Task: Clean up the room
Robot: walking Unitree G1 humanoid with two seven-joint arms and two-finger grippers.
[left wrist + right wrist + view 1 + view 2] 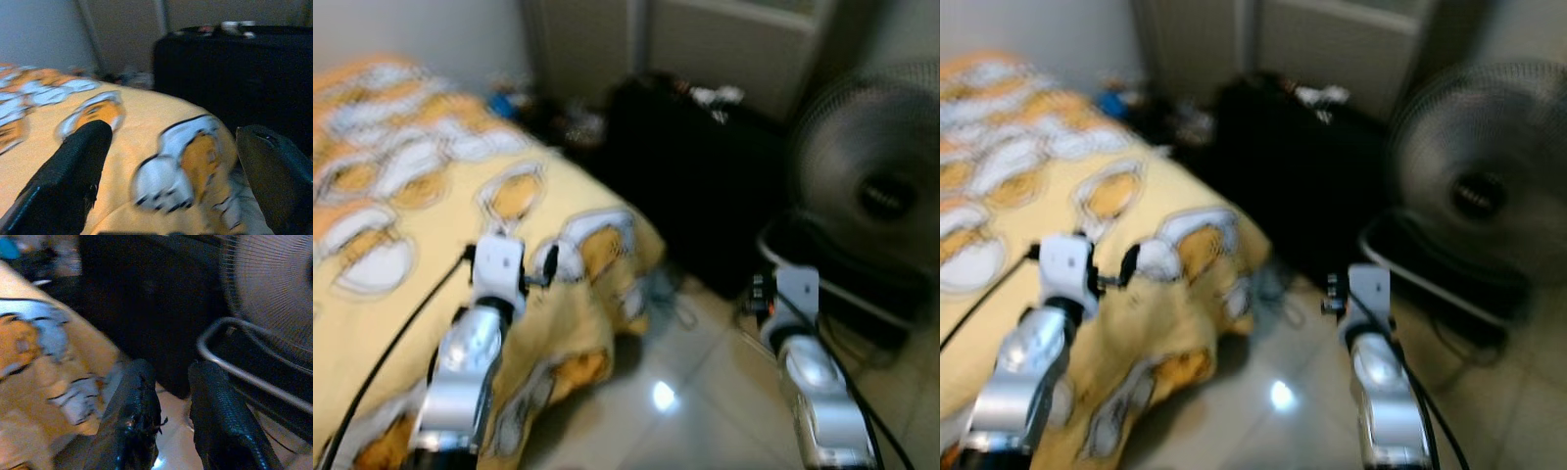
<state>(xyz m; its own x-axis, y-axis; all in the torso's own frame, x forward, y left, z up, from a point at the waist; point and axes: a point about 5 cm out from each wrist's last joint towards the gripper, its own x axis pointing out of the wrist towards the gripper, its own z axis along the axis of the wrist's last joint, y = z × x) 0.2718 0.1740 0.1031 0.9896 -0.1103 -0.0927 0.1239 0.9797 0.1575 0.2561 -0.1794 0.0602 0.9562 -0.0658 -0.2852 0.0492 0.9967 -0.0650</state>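
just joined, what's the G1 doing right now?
Nothing is being handled yet. The robot stands at the corner of a bed with a yellow cartoon-print blanket, both arms raised ahead of it. The left end effector is open over the blanket corner. The right end effector is over the tiled floor, fingers slightly apart and holding nothing, facing a black suitcase and a standing fan. The head views are blurred, so the camera is probably moving.

You're facing yellow bedspread (431,245) with orange-white cartoon print, draped over bed corner, hem hanging near tile floor. Blurred clutter (573,122) sits past bed's far edge, against wall.
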